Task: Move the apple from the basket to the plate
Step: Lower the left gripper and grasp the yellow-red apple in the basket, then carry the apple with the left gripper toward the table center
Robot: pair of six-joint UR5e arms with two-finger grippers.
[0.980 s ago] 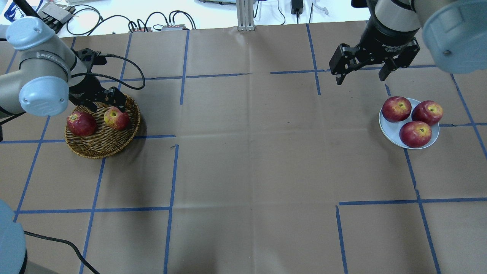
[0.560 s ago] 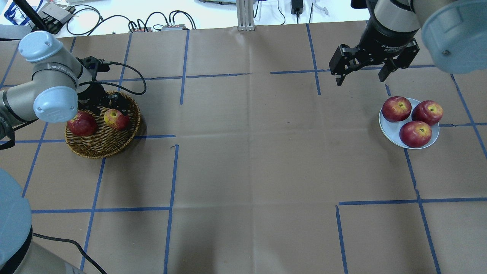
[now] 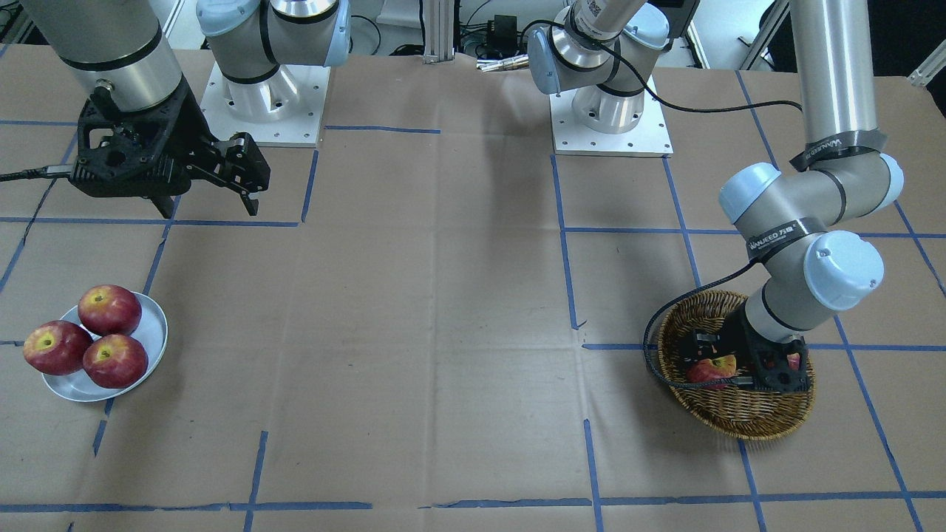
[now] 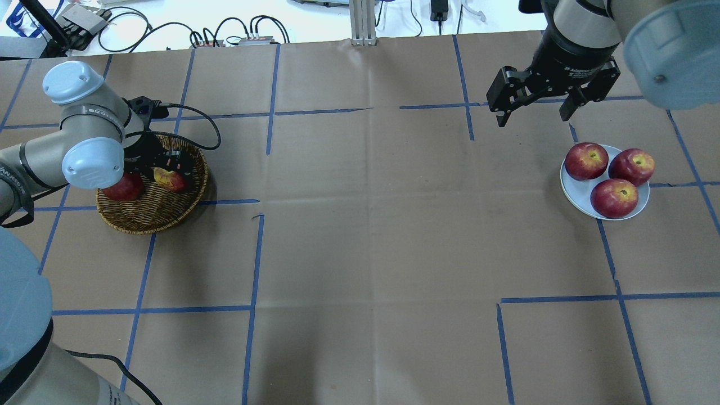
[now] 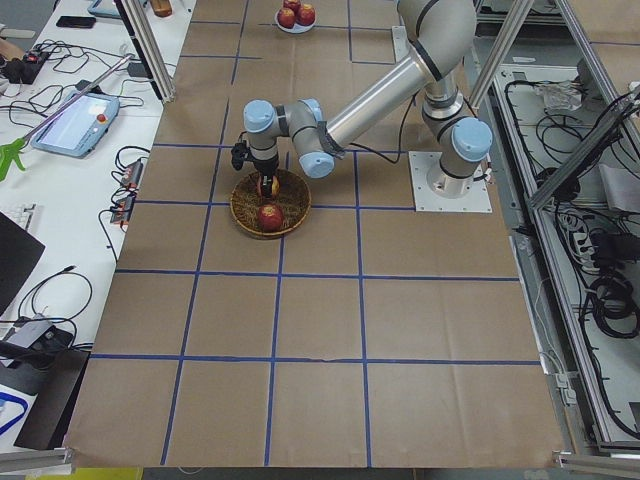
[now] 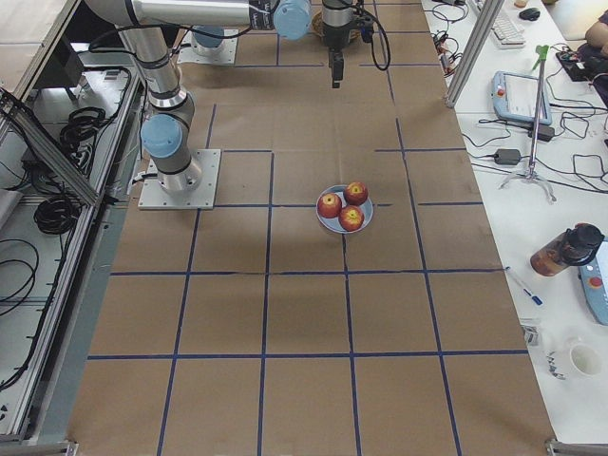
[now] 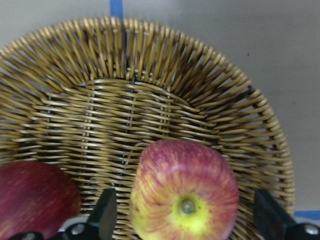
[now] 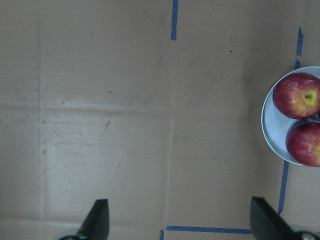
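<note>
The pale pinkish-red apple with a yellow stem patch lies in the brown wicker basket at the table's left. My left gripper is down inside the basket and open. In the left wrist view its fingers stand on either side of the apple with small gaps. The white-grey plate sits at the right and holds three dark red apples. My right gripper hangs open and empty above the table, behind and left of the plate.
A darker red apple lies in the basket to the left of the pale one, partly under my left arm. Blue tape lines cross the brown paper table cover. Cables and boxes lie beyond the far edge.
My left arm has lowered into the basket, and its open fingers have come down around the pale apple. The right arm and the plate apples have not moved.
</note>
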